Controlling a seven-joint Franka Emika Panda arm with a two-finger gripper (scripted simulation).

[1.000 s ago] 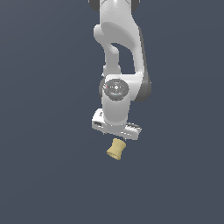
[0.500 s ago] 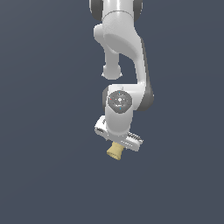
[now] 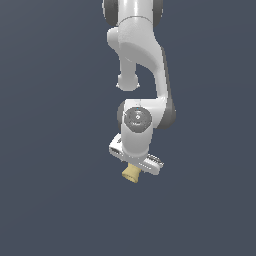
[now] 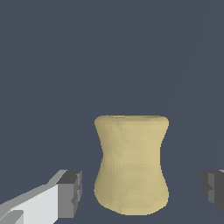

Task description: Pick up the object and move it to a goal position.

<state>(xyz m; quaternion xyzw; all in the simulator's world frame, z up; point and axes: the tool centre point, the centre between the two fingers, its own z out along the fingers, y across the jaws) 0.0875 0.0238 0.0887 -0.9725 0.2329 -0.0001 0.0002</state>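
The object [image 3: 131, 173] is a small pale tan-yellow spool with a narrow waist and flared ends. In the exterior view it sits just under the white gripper [image 3: 133, 169], whose hand hides its upper end. In the wrist view the object [image 4: 131, 164] stands between the two grey fingertip pads [image 4: 71, 194]. There is a clear gap on each side, so neither pad touches it. The gripper [image 4: 142, 192] is open around the object.
The white arm [image 3: 142, 60] comes down from the top of the exterior view. Everything else in both views is a plain dark grey-blue ground with no other objects and no visible goal marker.
The gripper has come down over the object and now straddles it, and the wrist has tilted a little. The object has stayed in place.
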